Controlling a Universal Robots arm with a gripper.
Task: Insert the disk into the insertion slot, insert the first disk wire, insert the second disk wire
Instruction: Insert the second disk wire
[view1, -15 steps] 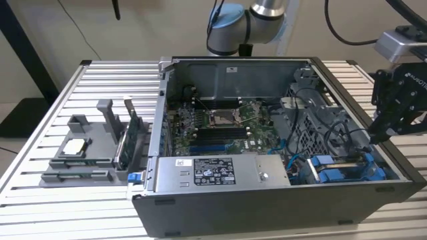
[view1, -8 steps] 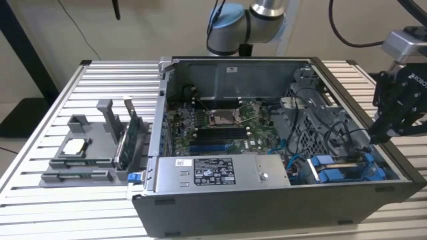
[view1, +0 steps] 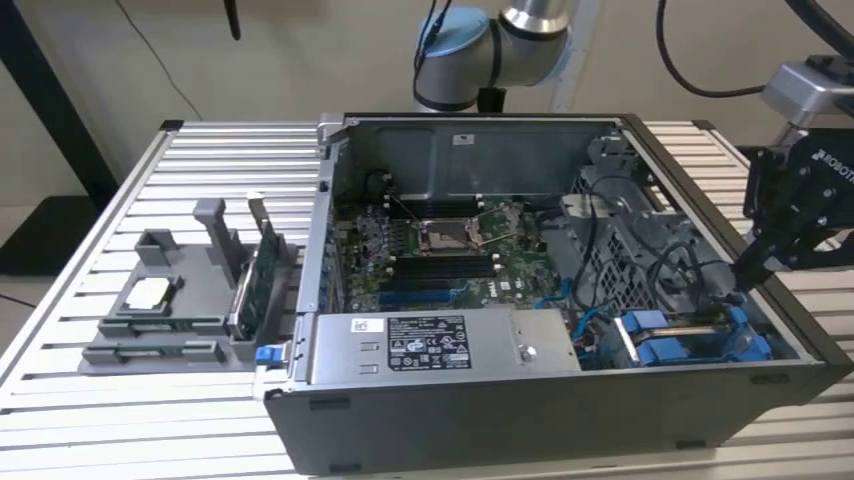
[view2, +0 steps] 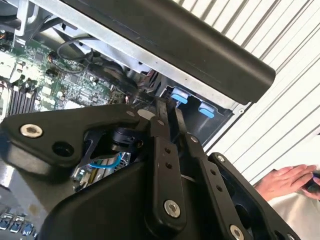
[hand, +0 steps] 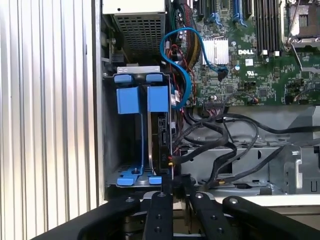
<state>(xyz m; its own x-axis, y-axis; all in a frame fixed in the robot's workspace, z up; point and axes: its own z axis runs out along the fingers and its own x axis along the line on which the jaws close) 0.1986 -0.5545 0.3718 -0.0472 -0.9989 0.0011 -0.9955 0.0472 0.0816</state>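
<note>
The insertion slot (hand: 125, 145) is a dark metal bay with blue rails at the open computer case's corner, on the exterior view's right (view1: 674, 335). The disk (hand: 161, 132) stands on edge inside it, with its blue carrier bracket (hand: 157, 98) at the end. A black disk wire (hand: 200, 150) ends in a connector (hand: 172, 161) at the disk's edge. My gripper (hand: 175, 182) is shut, its tips right at that connector. I cannot tell whether the tips pinch the connector. In the exterior view the gripper (view1: 747, 272) reaches down over the case's wall.
Blue and black cables (hand: 175, 55) loop between the bay and the motherboard (view1: 454, 240). A power supply (view1: 441, 343) lies beside the bay. On the exterior view's left a grey tray (view1: 167, 300) holds green circuit cards (view1: 260, 270). A person's hand (view2: 285, 181) rests outside the case.
</note>
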